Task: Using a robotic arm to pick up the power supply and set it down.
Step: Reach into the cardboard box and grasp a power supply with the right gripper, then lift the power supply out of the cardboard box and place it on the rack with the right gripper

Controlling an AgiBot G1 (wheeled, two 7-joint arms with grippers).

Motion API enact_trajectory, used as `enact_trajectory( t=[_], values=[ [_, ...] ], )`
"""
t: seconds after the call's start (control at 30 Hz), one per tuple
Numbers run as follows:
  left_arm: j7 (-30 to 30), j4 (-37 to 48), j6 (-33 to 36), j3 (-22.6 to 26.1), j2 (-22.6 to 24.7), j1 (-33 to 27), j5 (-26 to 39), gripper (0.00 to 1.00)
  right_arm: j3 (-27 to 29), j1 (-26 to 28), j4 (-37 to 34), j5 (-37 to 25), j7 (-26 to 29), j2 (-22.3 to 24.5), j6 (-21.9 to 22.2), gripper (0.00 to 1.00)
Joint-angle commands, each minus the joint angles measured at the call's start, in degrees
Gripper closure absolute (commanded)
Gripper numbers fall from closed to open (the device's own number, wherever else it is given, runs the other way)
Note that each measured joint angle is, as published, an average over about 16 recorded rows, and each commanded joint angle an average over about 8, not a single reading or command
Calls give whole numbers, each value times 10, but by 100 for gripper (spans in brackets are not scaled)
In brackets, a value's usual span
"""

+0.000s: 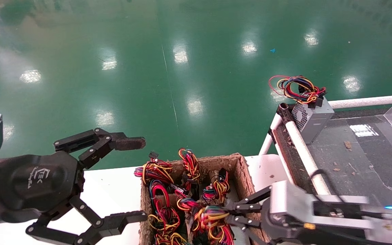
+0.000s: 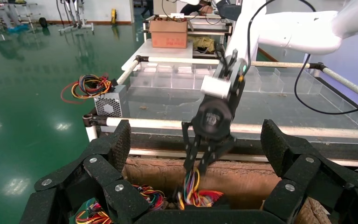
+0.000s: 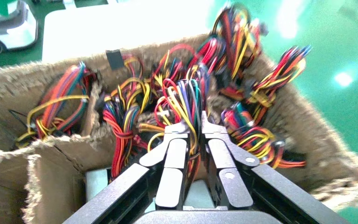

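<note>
The power supply's wire bundle sat pinched between the fingers of the right gripper, which had reached down into the cardboard box with its jaws narrowed around the red, yellow and purple leads; the metal body of that unit lay below the fingertips among the brown dividers and was mostly hidden. Other bundled units crowded the compartments just beside the gripper on both sides. One finished power supply already stood on the conveyor table, well away from the right gripper and beyond the box's far wall. The left gripper hovered spread wide on the opposite side of the box, holding nothing. The likely trouble was the grip itself: held only by its wires, the unit could slide out, swing, or strain its leads as it rose. Neighbouring loops lay close enough to snag and be dragged up, and the ragged dividers might catch the casing.
</note>
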Motion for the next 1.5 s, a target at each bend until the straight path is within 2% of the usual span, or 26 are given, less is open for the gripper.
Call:
enact_trajectory(
  t=[0.03, 0.4, 0.7, 0.9, 1.1, 1.33, 1.5],
  values=[
    [0, 0, 0, 0, 0, 0, 0, 0, 11, -5, 1, 19, -10, 10, -5, 100],
    [0, 0, 0, 0, 0, 0, 0, 0, 101, -9, 2, 146, -53, 95, -47, 100],
    [0, 0, 0, 0, 0, 0, 0, 0, 171, 17, 1, 210, -68, 143, -29, 100],
    [0, 0, 0, 0, 0, 0, 0, 0, 203, 28, -1, 224, -73, 167, -2, 100],
    [0, 0, 0, 0, 0, 0, 0, 0, 228, 14, -7, 215, -77, 198, 32, 100],
    [0, 0, 0, 0, 0, 0, 0, 0, 262, -43, -32, 195, -90, 236, 81, 100],
    [0, 0, 0, 1, 0, 0, 0, 0, 299, -101, -69, 194, -110, 253, 99, 100]
  ],
)
